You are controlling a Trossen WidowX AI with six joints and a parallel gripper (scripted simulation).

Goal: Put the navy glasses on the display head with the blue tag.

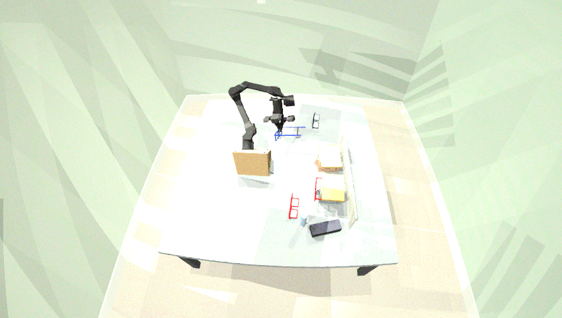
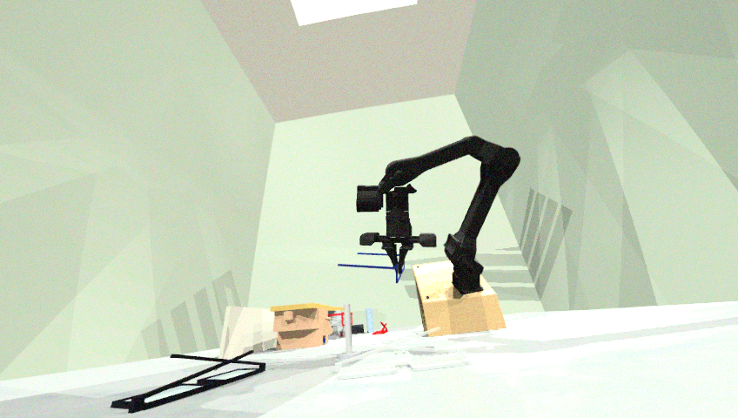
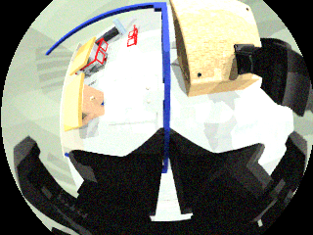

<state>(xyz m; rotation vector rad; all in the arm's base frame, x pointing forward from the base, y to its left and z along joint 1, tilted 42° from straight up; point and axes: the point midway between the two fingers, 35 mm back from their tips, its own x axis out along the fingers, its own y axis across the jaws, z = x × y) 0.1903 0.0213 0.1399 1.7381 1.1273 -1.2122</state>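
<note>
My gripper [image 1: 279, 131] [image 2: 399, 269] [image 3: 164, 131] points down and is shut on the front frame of the navy glasses [image 1: 291, 135] [image 2: 365, 266] [image 3: 166, 88]. They hang in the air in front of the arm. Both temples stretch roughly level toward the heads' side. The head with the blue tag [image 1: 330, 156] [image 2: 301, 331] [image 3: 91, 102] has a bare face; its tag [image 2: 324, 340] [image 3: 103, 104] is low on the front. The other head [image 1: 333, 194] [image 3: 84, 56] stands beside it and wears red glasses [image 1: 315, 189]. The fingers hide part of the navy frame.
A grey post [image 1: 297, 132] [image 2: 347, 328] stands below the temples. Black glasses [image 2: 231, 360] lie at the near side. A pale panel [image 1: 349, 181] stands behind the heads. Loose red glasses [image 1: 291, 207], a light-blue cylinder [image 1: 303, 220] and a dark case [image 1: 325, 228] are beyond the other head.
</note>
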